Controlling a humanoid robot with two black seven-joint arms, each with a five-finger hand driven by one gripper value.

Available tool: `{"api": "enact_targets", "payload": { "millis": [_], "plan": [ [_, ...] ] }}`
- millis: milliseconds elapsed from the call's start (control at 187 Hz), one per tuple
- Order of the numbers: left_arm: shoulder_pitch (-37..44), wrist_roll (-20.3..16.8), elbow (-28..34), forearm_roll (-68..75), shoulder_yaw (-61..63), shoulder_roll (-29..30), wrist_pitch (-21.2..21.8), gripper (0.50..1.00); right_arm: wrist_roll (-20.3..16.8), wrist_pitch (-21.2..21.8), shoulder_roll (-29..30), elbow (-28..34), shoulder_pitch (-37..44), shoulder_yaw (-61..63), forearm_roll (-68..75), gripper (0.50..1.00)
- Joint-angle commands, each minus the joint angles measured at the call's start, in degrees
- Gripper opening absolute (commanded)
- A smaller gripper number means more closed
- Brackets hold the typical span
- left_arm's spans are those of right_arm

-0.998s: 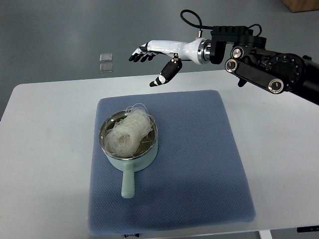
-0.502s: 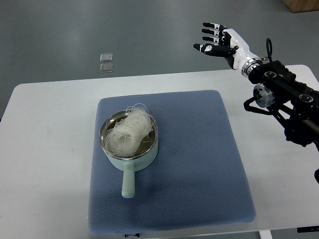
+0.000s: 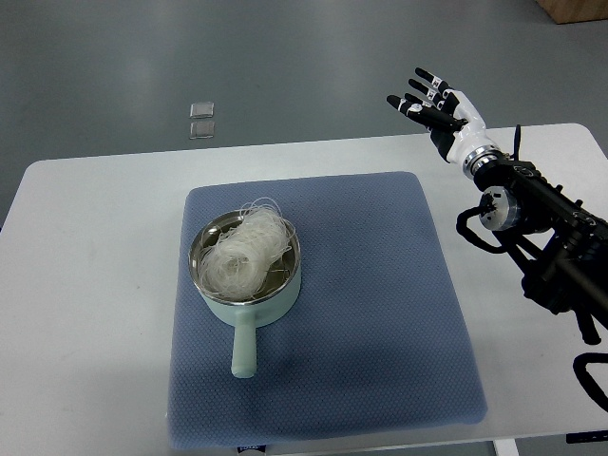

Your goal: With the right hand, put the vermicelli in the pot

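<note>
Vermicelli [image 3: 243, 254] sat as one pale tangled nest inside the pot [image 3: 248, 285], heaped above the rim, with a few loose strands looping over the far edge. I logged the pot as mint green with a steel interior, handle pointing toward the robot's side, standing left of centre on the blue mat [image 3: 380, 323], which lay on the white surface [image 3: 85, 285].

Right robot hand [image 3: 439, 104] was raised near the far right corner of the mat, well apart from the pot, fingers spread wide and holding nothing. Left arm was not in view.

Judgement: the placement looked done, so the remaining hazards were small.
- Strands hanging over the rim could slide out or drag the nest if the pot were bumped or the mat shifted.
- The nest sat high, not pressed down; a brush from the arm on any low sweep back across the mat could tip part of it out.
- The dark cabling and links of the right arm hung over the right edge of the surface; a snag there could jerk the mat.

Count:
- one pot
- one vermicelli nest
- one mat
- one robot hand visible
- two small clear squares [image 3: 201, 120] on the floor beyond the surface
</note>
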Motion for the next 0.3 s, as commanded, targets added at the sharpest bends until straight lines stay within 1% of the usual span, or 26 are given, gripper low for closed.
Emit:
{"api": "enact_targets", "payload": {
  "millis": [0, 294],
  "plan": [
    [0.0, 0.0, 0.0, -0.01, 0.0, 0.0, 0.0, 1.0, 0.01, 0.05, 0.03, -0.08, -0.36, 0.02, 0.0, 0.924],
    [0.0, 0.0, 0.0, -0.01, 0.0, 0.0, 0.0, 1.0, 0.01, 0.22, 0.12, -0.08, -0.53, -0.16, 0.0, 0.924]
  ]
}}
